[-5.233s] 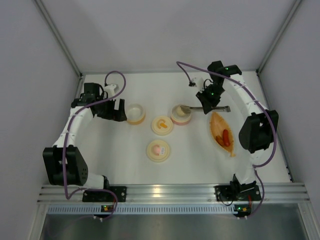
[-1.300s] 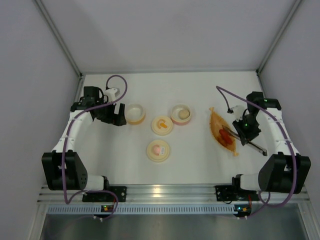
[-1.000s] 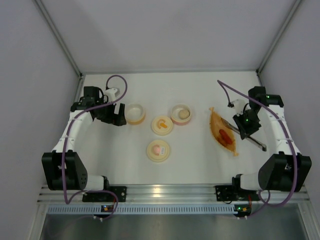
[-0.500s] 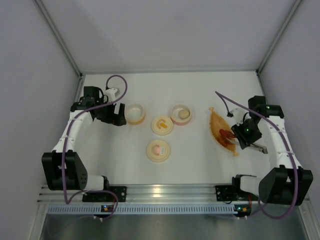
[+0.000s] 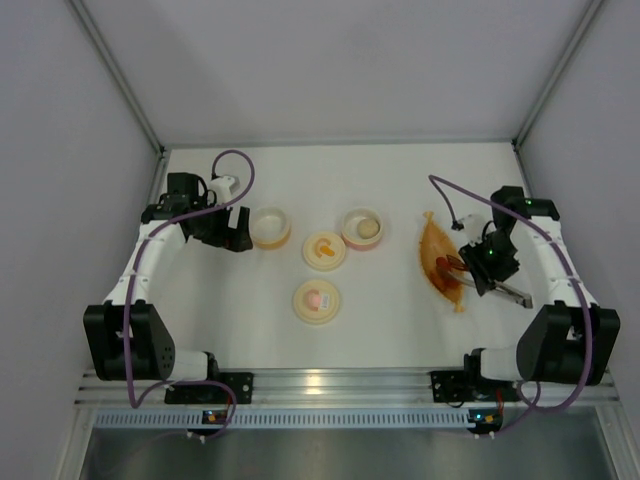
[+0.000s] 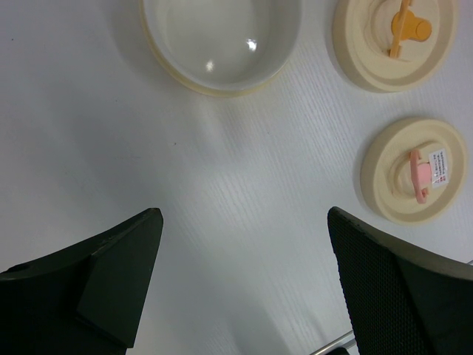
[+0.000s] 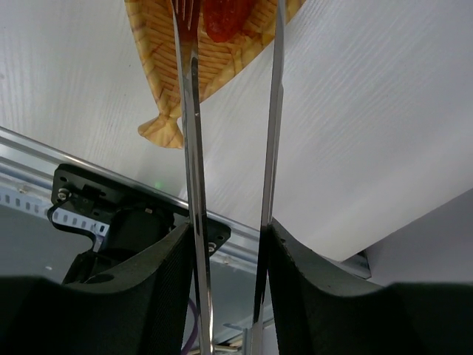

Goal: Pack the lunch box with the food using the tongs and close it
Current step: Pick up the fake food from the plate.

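Sausage (image 7: 225,18) between tongs (image 7: 194,148) arms in R hand (image 7: 229,229), nr tray (image 7: 159,81) edge.

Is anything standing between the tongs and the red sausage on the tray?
Nothing visible does. The right gripper holds the tongs over the tray, and the sausage lies uncovered between their two spread arms.

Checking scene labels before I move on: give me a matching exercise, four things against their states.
1 pink-rimmed container
2 yellow-rimmed container
3 orange tray
4 tongs

A empty
B held in the right gripper
C holds a cream ball
D holds a red sausage

Pairs: 1-C, 2-A, 3-D, 4-B
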Motion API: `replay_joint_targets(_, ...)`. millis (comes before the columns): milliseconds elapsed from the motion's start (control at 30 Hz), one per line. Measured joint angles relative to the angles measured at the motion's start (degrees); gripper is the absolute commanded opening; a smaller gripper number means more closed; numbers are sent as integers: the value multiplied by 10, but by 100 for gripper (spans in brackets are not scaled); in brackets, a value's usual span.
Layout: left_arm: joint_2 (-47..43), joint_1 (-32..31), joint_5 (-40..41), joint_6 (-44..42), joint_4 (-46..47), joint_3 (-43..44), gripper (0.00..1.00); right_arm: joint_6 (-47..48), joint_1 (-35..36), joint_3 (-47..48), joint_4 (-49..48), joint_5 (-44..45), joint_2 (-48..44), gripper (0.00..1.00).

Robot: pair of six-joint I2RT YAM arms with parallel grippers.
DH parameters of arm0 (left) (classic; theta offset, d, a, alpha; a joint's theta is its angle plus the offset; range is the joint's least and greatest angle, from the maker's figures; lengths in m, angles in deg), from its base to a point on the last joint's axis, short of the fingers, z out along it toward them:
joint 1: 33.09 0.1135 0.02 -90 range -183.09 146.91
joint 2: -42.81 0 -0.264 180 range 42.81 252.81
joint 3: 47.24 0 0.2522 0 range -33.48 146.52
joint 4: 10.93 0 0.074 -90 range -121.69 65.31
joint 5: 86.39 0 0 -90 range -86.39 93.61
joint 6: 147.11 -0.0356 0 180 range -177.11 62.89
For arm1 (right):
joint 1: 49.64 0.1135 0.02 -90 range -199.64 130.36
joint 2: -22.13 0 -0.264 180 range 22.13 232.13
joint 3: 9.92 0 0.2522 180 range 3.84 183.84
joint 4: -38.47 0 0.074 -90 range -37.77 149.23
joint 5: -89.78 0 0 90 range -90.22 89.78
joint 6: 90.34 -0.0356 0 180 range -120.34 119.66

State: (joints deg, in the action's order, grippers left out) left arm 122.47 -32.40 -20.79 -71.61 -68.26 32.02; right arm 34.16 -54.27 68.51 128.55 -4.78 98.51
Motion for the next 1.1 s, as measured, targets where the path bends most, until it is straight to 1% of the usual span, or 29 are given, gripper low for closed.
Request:
replay_joint_targets(200, 0, 0, 0, 0, 0, -2, 98, -18, 0, 26, -2, 1, 12, 41)
replay_joint_targets(433, 0, 0, 0, 0, 2, -4, 98, -32, 0, 25, -2, 4, 15, 42)
replay_joint_targets(733, 0, 0, 0, 0, 3, -5, 98, -37, 3, 24, -2, 6, 70, 40)
replay_joint_targets(833, 0, 0, 0, 0, 3, -8, 98, -37, 7, 24, -2, 6, 84, 38)
replay_joint_targets(900, 0, 0, 0, 0, 3, -9, 98, -36, 9, 25, -2, 5, 94, 33)
replay_joint_targets(967, 0, 0, 0, 0, 3, -10, 98, -35, 9, 26, -2, 4, 106, 31)
replay_joint_targets(1000, 0, 0, 0, 0, 3, -10, 98, -34, 9, 26, -2, 4, 111, 27)
replay_joint_targets(1100, 0, 0, 0, 0, 3, -10, 98, -30, 9, 34, -1, 4, 123, 20)
